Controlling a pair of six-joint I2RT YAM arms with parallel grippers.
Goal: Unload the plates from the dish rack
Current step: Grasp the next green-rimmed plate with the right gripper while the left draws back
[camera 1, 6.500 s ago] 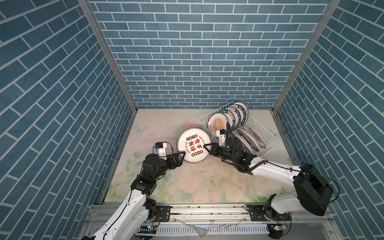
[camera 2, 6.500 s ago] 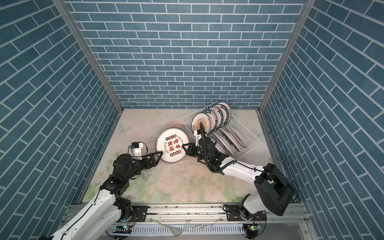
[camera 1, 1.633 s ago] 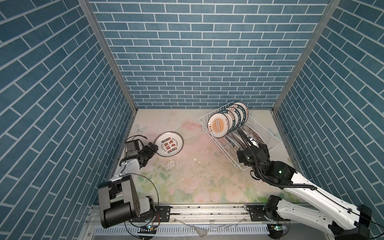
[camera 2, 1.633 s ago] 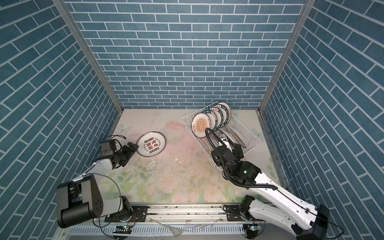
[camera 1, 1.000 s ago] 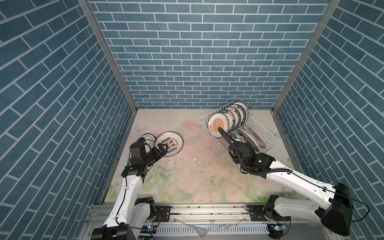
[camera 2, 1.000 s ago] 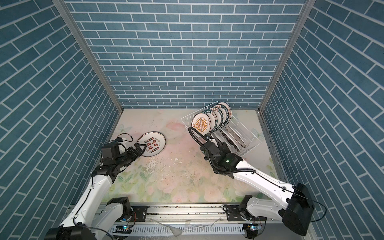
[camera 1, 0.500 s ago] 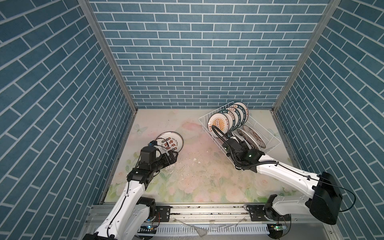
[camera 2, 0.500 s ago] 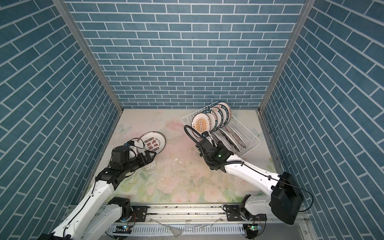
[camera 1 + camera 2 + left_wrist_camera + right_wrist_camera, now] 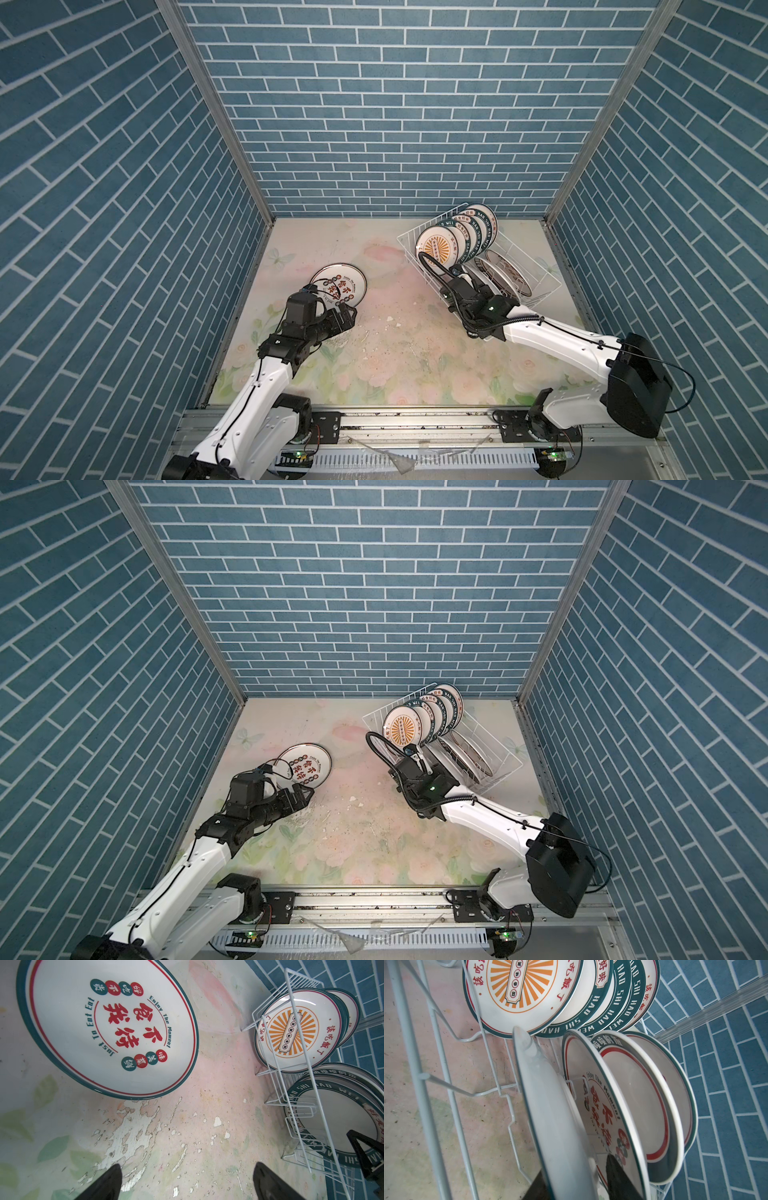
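Since the earliest frames, the red-lettered plate (image 9: 338, 286), then held up in mid-frame between both arms, has come to lie flat on the tabletop (image 9: 395, 365), left of centre in both top views. The left pincer (image 9: 347, 318) now hovers just below it in the frame, jaws spread wide and empty. The left wrist view shows only bare tabletop between its tips.

The right pincer (image 9: 422, 760) has swung up to the dish rack (image 9: 536, 286), right of centre. In the right wrist view its fingers (image 9: 616, 1178) stand either side of the nearest plate (image 9: 554, 1126) of the lower row, which stands on edge among the prongs. They are closing but do not clamp it yet. Behind it, the sunburst plate (image 9: 436, 249) fronts a second upright row.
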